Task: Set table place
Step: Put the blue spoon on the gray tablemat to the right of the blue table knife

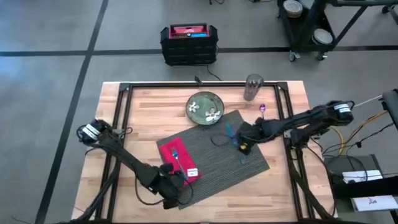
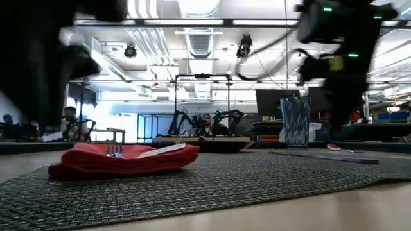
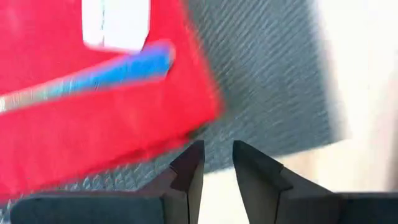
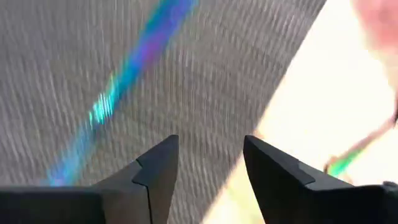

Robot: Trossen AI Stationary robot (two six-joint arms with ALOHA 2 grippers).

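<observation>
1. Bench (image 1: 149,99): a light-wood plank top with a black rail frame, seen from above.
2. Placemat (image 1: 249,163): dark grey and ribbed, lying askew at the bench's middle, its corners turned out of line with the bench edges.
3. Red napkin (image 1: 171,155): folded, resting on the placemat's end nearer the left arm, with a white tag (image 3: 115,23) showing on it. A blue-handled utensil (image 1: 176,157) lies across it.
4. Plate (image 1: 205,107): green, patterned, touching the placemat's far edge. A glass tumbler (image 1: 253,87) stands upright beyond it, apart from the mat.
5. Left gripper (image 3: 217,163): low over the placemat's near edge just beside the napkin, fingers a small gap apart and empty.
6. Right gripper (image 4: 210,163): over the placemat's far-right edge, fingers spread, holding nothing. An iridescent utensil (image 4: 121,90) lies on the mat ahead of it.
7. Purple-tipped utensil (image 1: 262,109): on bare wood near the right arm.
</observation>
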